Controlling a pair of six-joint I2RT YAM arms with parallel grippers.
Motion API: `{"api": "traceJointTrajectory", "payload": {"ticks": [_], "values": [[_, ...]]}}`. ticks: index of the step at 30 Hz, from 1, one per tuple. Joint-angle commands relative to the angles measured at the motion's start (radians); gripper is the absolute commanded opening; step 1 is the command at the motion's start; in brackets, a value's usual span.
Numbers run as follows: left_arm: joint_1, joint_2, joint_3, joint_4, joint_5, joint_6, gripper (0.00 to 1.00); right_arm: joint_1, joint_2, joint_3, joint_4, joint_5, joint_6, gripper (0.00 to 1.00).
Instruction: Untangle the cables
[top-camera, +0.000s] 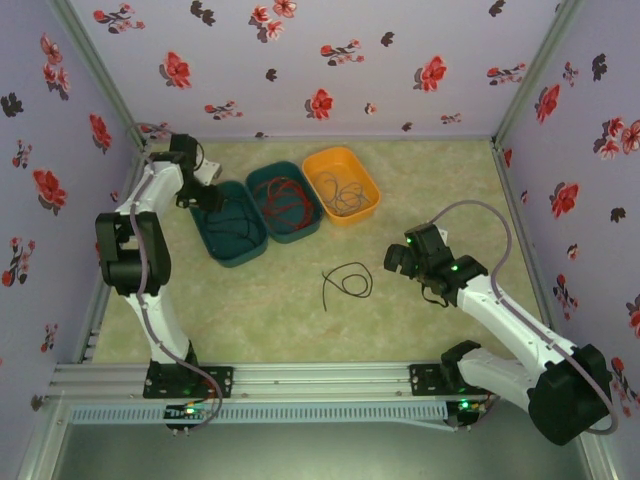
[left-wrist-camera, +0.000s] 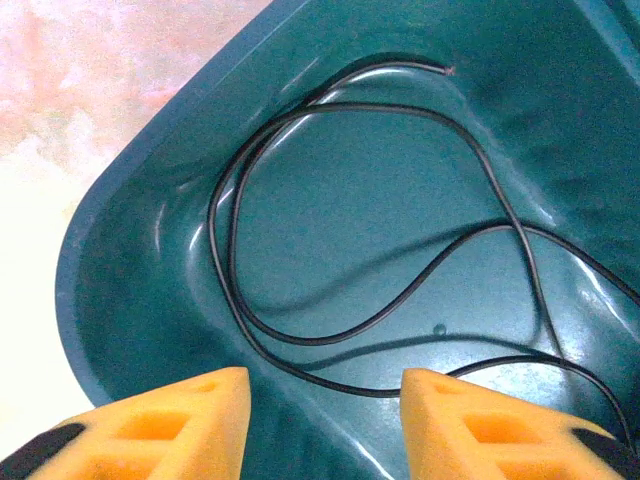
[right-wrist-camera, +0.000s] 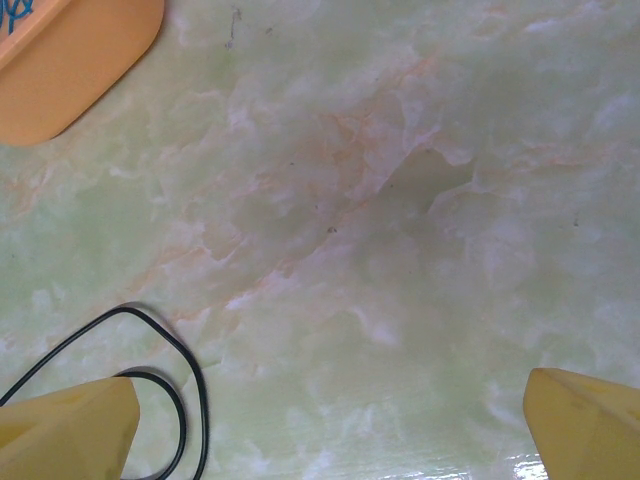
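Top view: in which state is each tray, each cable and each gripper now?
Left gripper, open, holding nothing.
Right gripper, open, holding nothing.
Left teal tray, holds one black cable, loosely looped.
Middle teal tray, holds red cable.
Orange tray, holds thin blue-grey cables.
Loose black cable, lying curled on the table.

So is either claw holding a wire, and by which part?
Nothing is held. The left gripper, jaws apart, is above a black cable in the teal tray; the right gripper, jaws wide, by a loose cable on the table.
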Motion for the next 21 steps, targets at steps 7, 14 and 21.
{"api": "traceJointTrajectory", "payload": {"ticks": [7, 14, 21], "values": [[-0.004, -0.189, -0.009, 0.006, -0.017, -0.068, 0.66, -0.003, -0.002, 0.015, -0.008, 0.021, 0.005, 0.99], [-0.108, -0.389, -0.127, 0.100, -0.023, -0.152, 0.98, 0.000, 0.032, 0.017, -0.008, 0.009, 0.005, 0.96], [-0.302, -0.618, -0.387, 0.400, -0.043, -0.322, 1.00, 0.014, 0.118, 0.040, 0.003, -0.044, 0.000, 0.77]]}}
